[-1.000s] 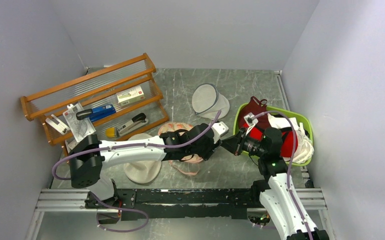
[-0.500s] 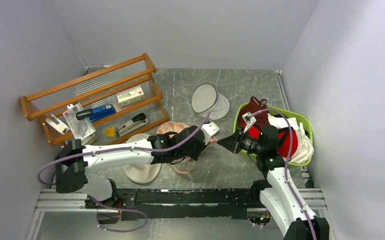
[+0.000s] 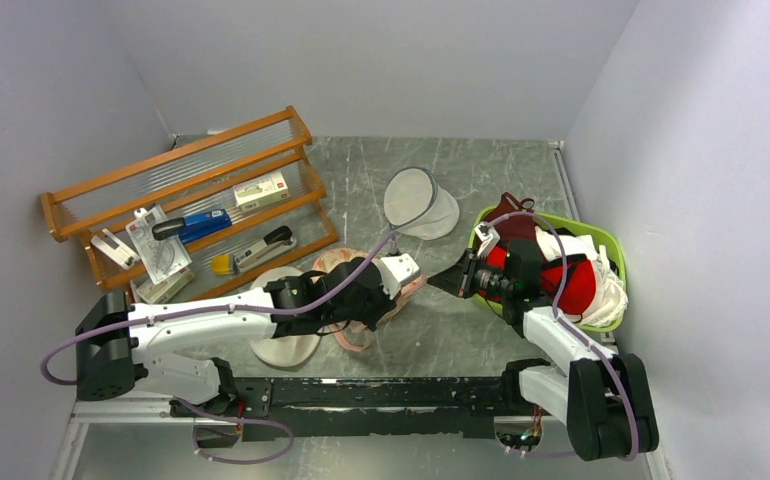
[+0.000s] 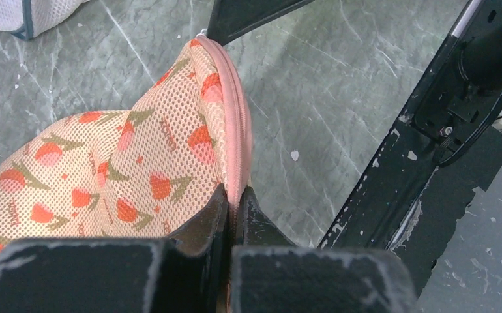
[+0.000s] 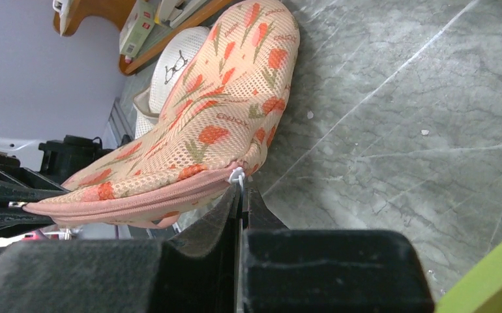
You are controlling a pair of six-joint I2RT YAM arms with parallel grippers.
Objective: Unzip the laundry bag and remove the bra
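Observation:
The laundry bag [image 3: 408, 290] is pale pink mesh with red-orange motifs and lies mid-table between my two grippers. My left gripper [image 4: 235, 197] is shut on the bag's pink zipper rim [image 4: 237, 124], with the bag's printed side [image 4: 118, 163] to its left. My right gripper [image 5: 242, 192] is shut on the small white zipper pull [image 5: 237, 175] at the end of the bag [image 5: 225, 104]. The rim's zipper [image 5: 137, 199] runs left from the pull and looks shut. The right fingers [image 4: 248, 16] touch the bag's far tip in the left wrist view. The bra is hidden.
A cream mesh bag with a glasses mark [image 3: 286, 342] lies under the left arm and shows behind the laundry bag [image 5: 170, 65]. A round white mesh pouch [image 3: 416, 200] sits farther back. A green basket [image 3: 601, 240] of red garments is on the right, a wooden rack [image 3: 191, 200] on the left.
My left arm has drawn back to the left, and its gripper has shut on the bag's rim. My right gripper has followed to the left, staying at the bag's tip.

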